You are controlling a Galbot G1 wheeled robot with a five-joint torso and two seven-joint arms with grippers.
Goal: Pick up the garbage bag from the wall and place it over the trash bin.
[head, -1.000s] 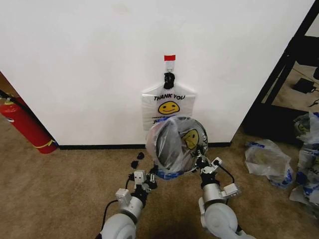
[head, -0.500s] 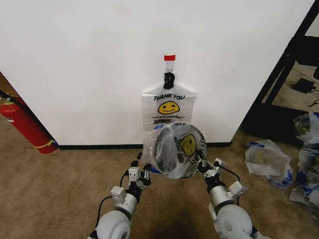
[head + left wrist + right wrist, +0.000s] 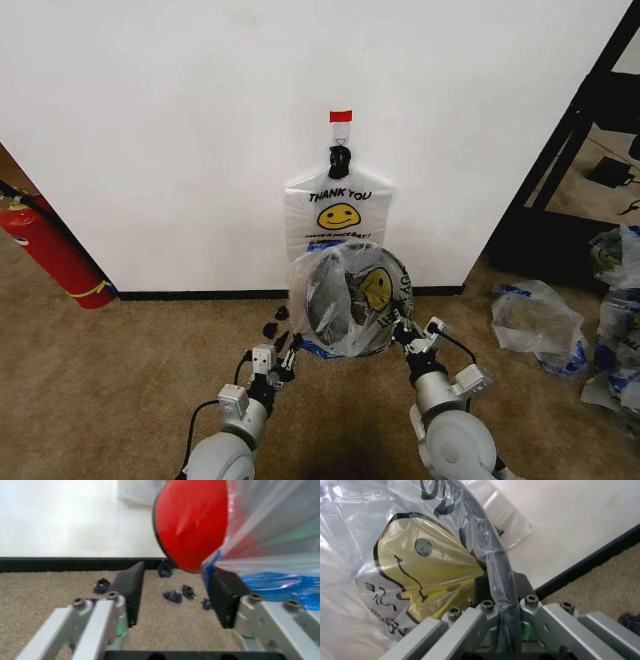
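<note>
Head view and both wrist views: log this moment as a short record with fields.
bag: thin see-through plastic garbage bag draped over the small round trash bin
bin's outer side: red, facing the left wrist camera
left hand: open, beside the bag's blue edge
right hand: shut on bag film and bin rim
behind: white THANK YOU bundle hanging on the white wall
</note>
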